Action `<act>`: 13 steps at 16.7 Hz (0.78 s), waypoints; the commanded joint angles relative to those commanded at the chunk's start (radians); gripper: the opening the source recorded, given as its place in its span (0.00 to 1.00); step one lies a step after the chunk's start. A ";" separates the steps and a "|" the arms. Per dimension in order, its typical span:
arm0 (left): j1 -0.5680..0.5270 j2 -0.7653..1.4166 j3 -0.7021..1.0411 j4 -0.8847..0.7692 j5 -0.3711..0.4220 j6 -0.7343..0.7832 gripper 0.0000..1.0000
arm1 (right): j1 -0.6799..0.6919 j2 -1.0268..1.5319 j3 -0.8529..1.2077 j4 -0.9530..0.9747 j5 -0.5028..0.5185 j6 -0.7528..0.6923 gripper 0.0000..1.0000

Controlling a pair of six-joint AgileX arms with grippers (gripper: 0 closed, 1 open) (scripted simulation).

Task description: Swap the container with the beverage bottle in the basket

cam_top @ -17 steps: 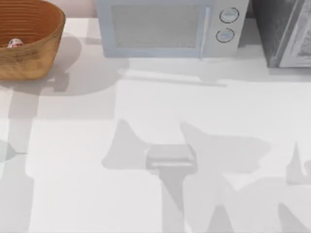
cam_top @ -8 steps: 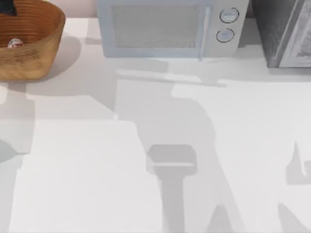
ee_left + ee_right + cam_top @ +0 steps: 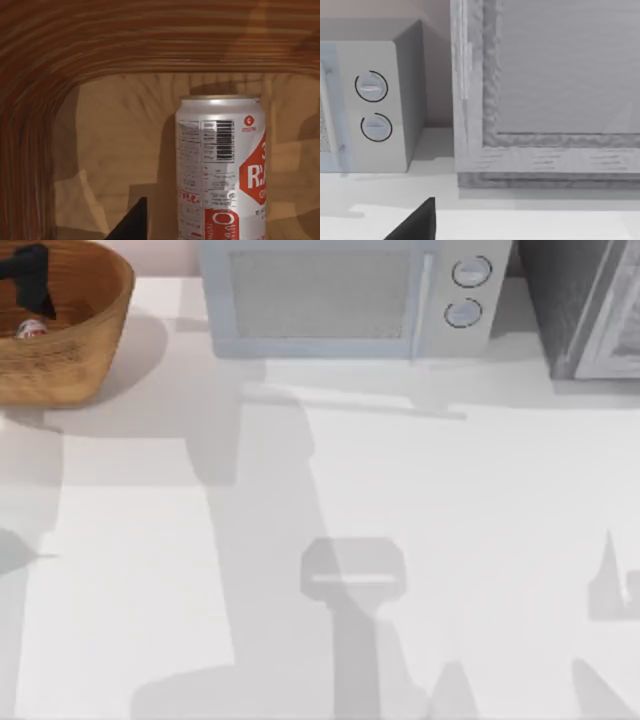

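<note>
Top view: white table (image 3: 420,490), a grey microwave (image 3: 345,300) along the back edge with two round dials (image 3: 471,272), and a dark grey box (image 3: 585,305) at the back right. At the far back left sits the basket (image 3: 80,340), and the left gripper (image 3: 28,275) is down inside it, just beside the bottle (image 3: 30,329); how far its fingers are spread, I cannot tell. Left wrist: the bottle (image 3: 222,170) stands upright on the basket floor (image 3: 115,150), with a barcode, fine print and a red diamond reading "R". Right wrist view faces the microwave (image 3: 370,100) and box (image 3: 545,90).
</note>
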 joint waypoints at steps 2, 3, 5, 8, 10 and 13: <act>0.000 0.005 0.005 -0.003 0.001 0.000 1.00 | 0.000 0.000 0.000 0.000 0.000 0.000 1.00; 0.000 0.005 0.005 -0.003 0.001 0.000 1.00 | 0.000 0.000 0.000 0.000 0.000 0.000 1.00; -0.011 -0.009 0.021 0.001 0.002 0.003 1.00 | 0.000 0.000 0.000 0.000 0.000 0.000 1.00; -0.009 0.011 0.004 0.008 -0.001 -0.007 1.00 | 0.000 0.000 0.000 0.000 0.000 0.000 1.00; -0.012 0.028 -0.009 0.036 -0.002 -0.013 1.00 | 0.000 0.000 0.000 0.000 0.000 0.000 1.00; -0.021 0.058 -0.030 0.091 -0.004 -0.021 1.00 | 0.000 0.000 0.000 0.000 0.000 0.000 1.00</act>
